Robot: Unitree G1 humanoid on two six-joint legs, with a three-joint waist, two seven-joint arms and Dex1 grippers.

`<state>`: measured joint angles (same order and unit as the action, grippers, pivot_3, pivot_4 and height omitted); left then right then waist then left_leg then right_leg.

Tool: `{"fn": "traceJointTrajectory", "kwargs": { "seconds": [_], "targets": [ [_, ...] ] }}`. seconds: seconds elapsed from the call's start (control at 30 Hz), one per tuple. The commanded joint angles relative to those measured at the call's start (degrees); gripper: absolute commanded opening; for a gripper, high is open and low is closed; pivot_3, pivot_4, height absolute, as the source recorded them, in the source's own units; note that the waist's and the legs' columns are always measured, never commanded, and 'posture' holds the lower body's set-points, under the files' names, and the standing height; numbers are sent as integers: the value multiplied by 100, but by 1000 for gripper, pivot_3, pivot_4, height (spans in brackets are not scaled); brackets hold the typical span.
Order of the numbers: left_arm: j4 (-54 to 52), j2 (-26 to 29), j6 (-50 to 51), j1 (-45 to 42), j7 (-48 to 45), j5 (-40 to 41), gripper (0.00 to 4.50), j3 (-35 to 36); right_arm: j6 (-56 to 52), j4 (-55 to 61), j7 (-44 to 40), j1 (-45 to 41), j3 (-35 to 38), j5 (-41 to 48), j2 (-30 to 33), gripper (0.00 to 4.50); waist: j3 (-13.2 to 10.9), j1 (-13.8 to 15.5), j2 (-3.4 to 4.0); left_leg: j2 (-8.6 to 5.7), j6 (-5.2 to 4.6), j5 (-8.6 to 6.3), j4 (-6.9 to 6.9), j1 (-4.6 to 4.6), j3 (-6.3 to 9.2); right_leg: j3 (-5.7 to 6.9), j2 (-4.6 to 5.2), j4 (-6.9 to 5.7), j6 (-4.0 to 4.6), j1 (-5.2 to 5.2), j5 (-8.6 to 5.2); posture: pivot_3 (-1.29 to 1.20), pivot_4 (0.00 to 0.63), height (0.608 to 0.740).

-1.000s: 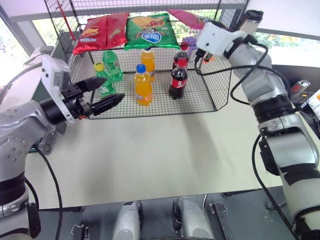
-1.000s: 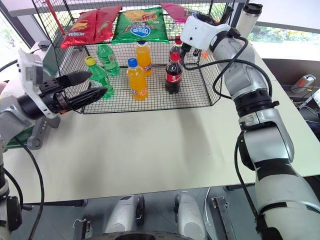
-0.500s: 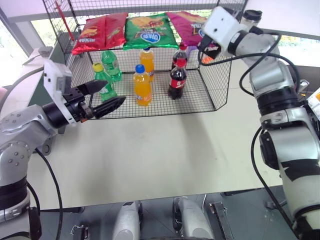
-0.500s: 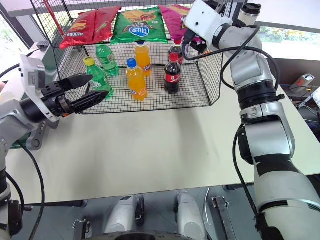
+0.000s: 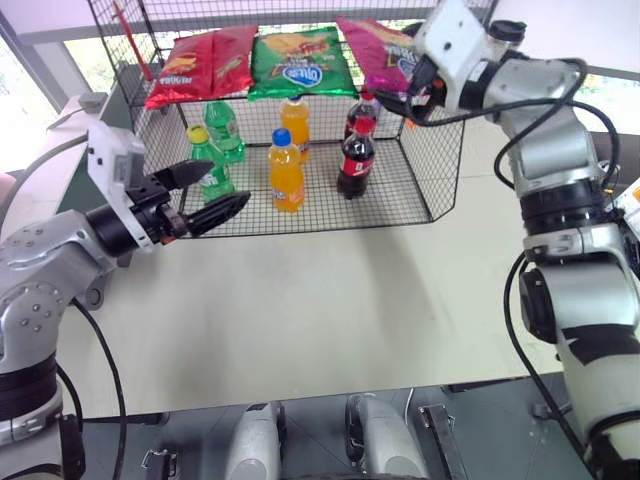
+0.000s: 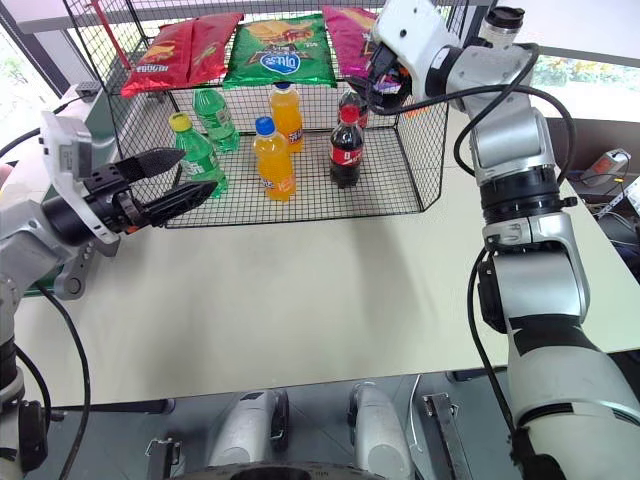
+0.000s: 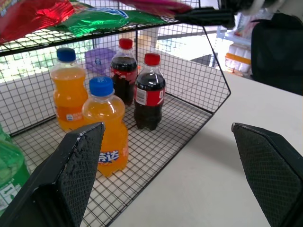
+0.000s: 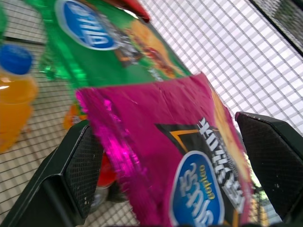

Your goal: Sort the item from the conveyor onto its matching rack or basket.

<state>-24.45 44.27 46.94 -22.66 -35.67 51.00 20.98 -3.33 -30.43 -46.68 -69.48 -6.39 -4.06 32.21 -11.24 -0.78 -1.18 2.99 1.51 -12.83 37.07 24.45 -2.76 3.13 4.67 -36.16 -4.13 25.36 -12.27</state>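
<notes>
Your right tool (image 6: 375, 85) stands wide open, holding nothing; the pink bag (image 5: 385, 50) lies flat on the rack's (image 5: 440, 170) upper shelf, directly ahead between its fingers, long axis running away. The left tool (image 5: 215, 195), open and empty, is well apart.

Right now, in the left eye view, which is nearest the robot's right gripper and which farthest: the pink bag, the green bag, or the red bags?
1. Pink bag: on the rack's upper shelf, right end, just before the open right gripper.
2. Green bag: middle of the shelf.
3. Red bags: left end, farthest.
</notes>
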Motion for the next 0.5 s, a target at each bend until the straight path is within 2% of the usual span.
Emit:
{"fn": "traceJointTrajectory", "kwargs": {
  "seconds": [0.03, 0.33, 0.5],
  "targets": [
    [2, -16, -140, -80, 38, -64, 4500, -20, 150, 262, -49, -41, 132, 136, 29, 4453, 0, -2, 0, 0, 0, 0, 0, 0, 0, 0, 0, 0, 0, 0, 0, 0, 150, 740],
    [-43, -1, -131, -37, 66, -43, 4500, -22, 241, 517, -239, 190, 131, 310, -7, 4453, 0, 0, 0, 0, 0, 0, 0, 0, 0, 0, 0, 0, 0, 0, 0, 0, 150, 740],
    [-46, -185, -225, -115, 486, -141, 4500, 44, 45, 1024, -372, 476, 318, 593, 125, 4453, 0, 13, 0, 0, 0, 0, 0, 0, 0, 0, 0, 1, 0, 0, 0, 0, 150, 740]
  ]
}}
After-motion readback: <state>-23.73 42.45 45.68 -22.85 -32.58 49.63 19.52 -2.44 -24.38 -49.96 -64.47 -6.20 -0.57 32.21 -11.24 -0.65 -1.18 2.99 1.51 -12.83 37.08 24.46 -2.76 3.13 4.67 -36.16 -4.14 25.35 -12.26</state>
